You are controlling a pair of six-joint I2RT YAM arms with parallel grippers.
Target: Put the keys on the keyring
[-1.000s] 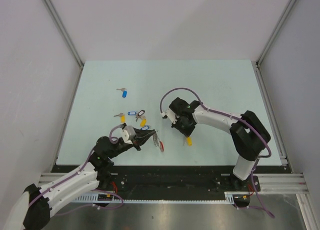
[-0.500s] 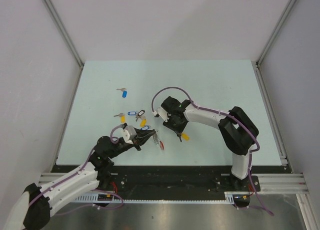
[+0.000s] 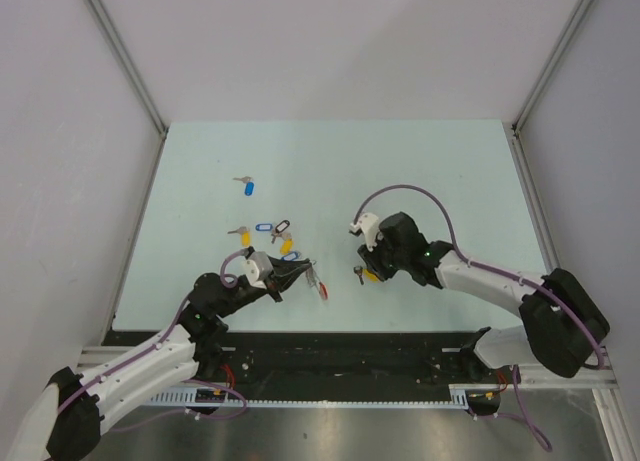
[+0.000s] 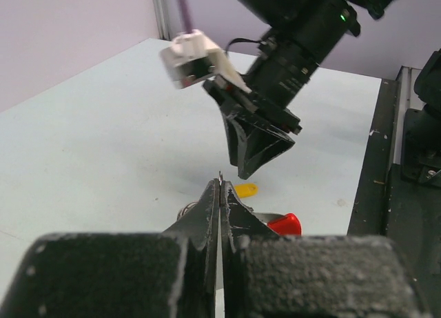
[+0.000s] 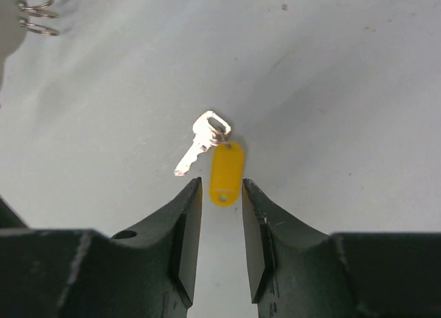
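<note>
We keep our left gripper (image 3: 298, 272) clenched at the near left of the pale blue table (image 3: 430, 171). It looks pinched on the keyring, a red plastic arc joined to a grey metal loop (image 3: 320, 285). The red arc sticks out to the right past the fingertips, well above the table. We judge that this grip presents the ring's open side toward the other arm, so a key can be threaded on without the ring sliding away. Our right gripper (image 5: 220, 192) is released, its jaws partly apart and empty. It hangs low over a small silver key with a yellow oblong plastic tag (image 5: 224, 167), which lies flat on the table just right of the keyring. In the right wrist view the tag lies between the two fingertips and the silver blade angles off to the left, so the jaws seem lined up to close on the tag's narrow sides. The tag is probably the easier part to pinch, because the flat metal blade hugs the surface. The remaining keys, with blue, yellow and dark tags (image 3: 282, 227), lie loose on the table farther left. One blue-tagged key (image 3: 248, 188) lies apart, farther back, and none looks threaded yet.
</note>
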